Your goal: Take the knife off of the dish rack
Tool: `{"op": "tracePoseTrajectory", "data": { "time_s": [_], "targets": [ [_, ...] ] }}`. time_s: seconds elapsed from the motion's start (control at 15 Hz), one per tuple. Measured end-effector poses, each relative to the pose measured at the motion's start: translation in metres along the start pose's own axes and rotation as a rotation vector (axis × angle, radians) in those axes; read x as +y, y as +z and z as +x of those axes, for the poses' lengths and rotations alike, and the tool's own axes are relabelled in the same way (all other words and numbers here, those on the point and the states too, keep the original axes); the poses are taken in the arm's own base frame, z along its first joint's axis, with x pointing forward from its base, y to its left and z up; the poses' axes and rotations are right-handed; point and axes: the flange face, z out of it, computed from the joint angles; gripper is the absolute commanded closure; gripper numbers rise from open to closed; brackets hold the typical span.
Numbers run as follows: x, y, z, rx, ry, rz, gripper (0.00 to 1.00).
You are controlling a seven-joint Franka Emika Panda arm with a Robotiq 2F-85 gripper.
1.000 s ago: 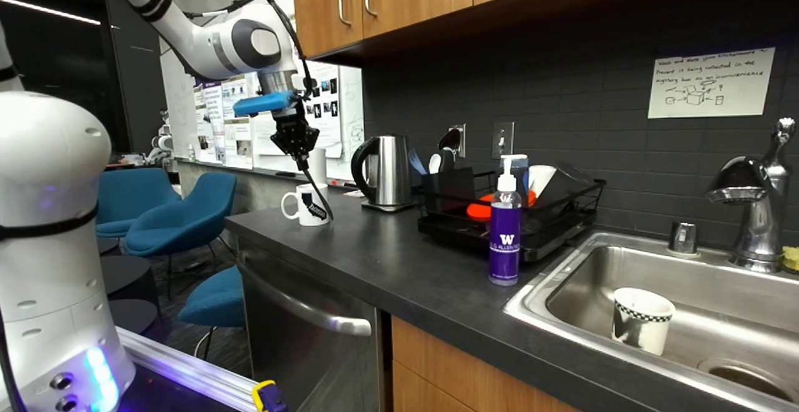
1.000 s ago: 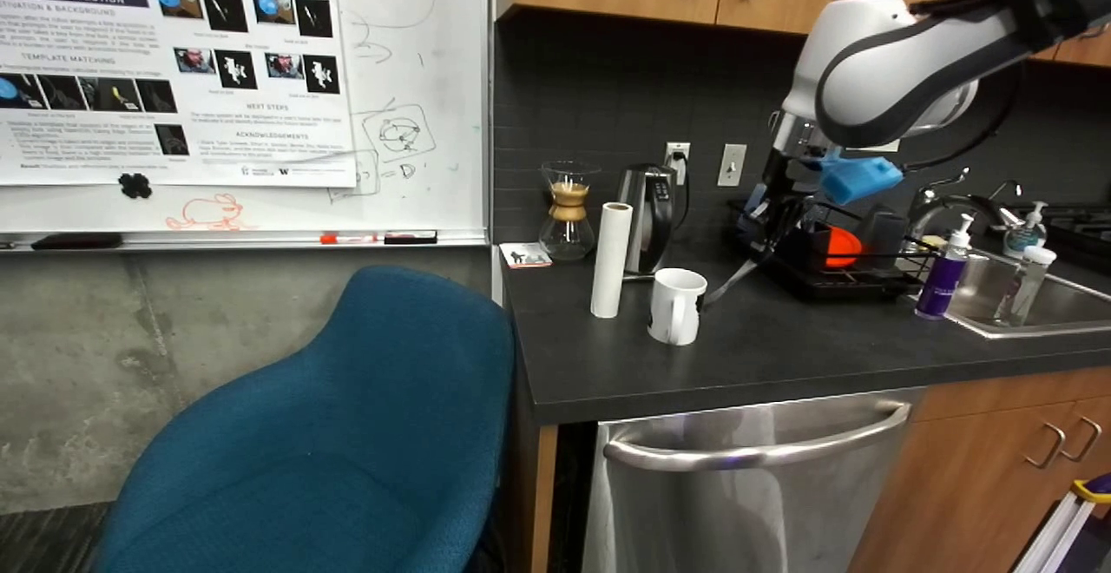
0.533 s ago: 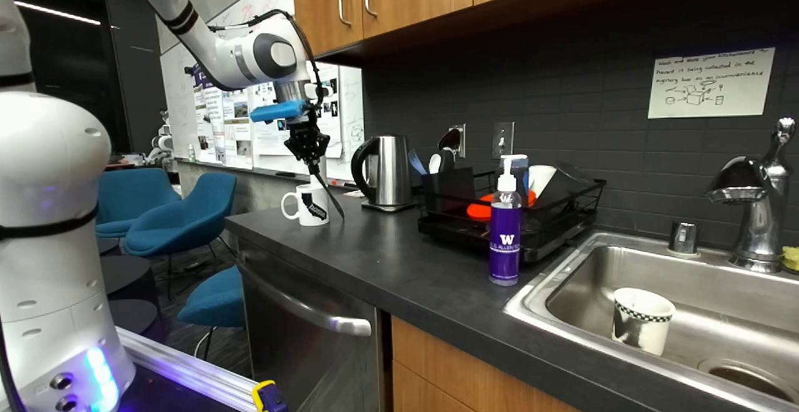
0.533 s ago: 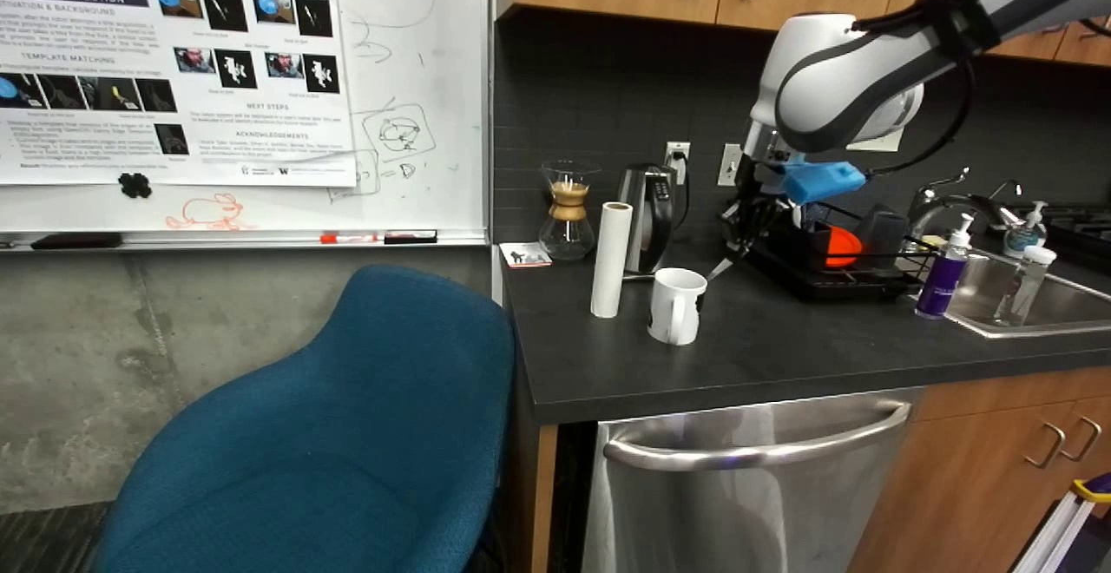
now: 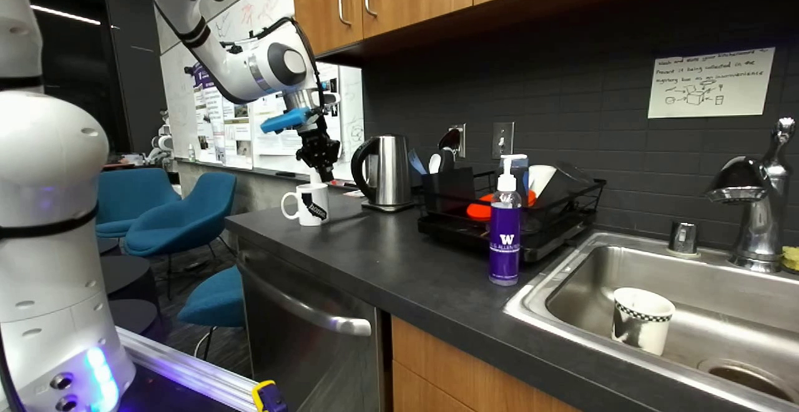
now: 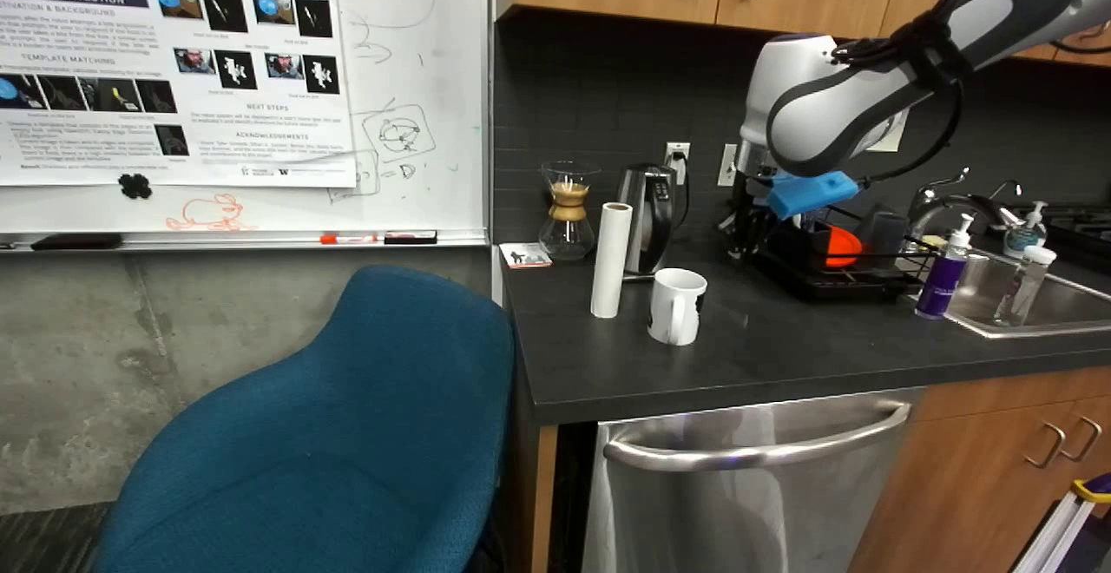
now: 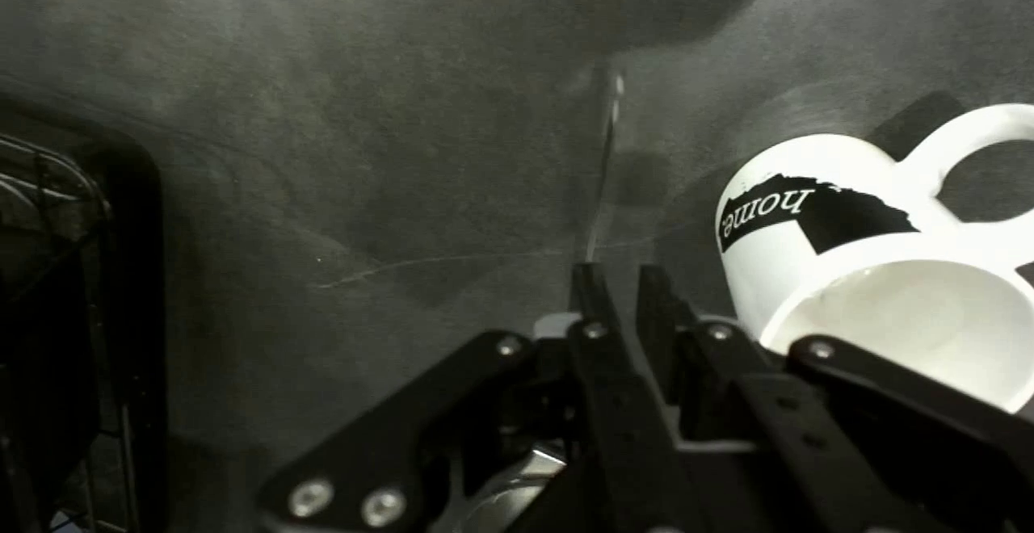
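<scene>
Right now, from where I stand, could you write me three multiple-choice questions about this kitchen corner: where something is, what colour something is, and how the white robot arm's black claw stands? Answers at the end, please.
1. Where is the white mug printed "home"?
A. In the steel sink
B. On the dark countertop
C. Inside a wooden cupboard

2. What colour is the body of the plastic pump bottle beside the low black wire dish rack?
A. Green
B. Yellow
C. Purple

3. How are the fingers of the black gripper set?
A. Apart, with a gap
B. Pressed together
C. Clamped on the mug's handle

1: B, both exterior views show it standing there.
2: C, its body shows purple in both exterior views.
3: A, the wrist view shows space between the tips.
</scene>
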Motion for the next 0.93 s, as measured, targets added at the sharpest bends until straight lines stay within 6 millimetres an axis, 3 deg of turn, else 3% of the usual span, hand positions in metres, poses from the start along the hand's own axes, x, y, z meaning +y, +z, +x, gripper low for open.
{"op": "tracePoseTrajectory", "data": {
  "time_s": [0.2,0.27,0.53,0.93],
  "targets": [
    [0.000,0.007,0.000,-0.010,0.023,-0.016,0.40],
    [-0.001,0.009,0.000,-0.013,0.029,-0.020,0.26],
    [0.000,0.011,-0.003,-0.047,0.050,-0.036,0.02],
    [0.009,0.012,-0.014,-0.205,0.052,-0.096,0.00]
  ]
}}
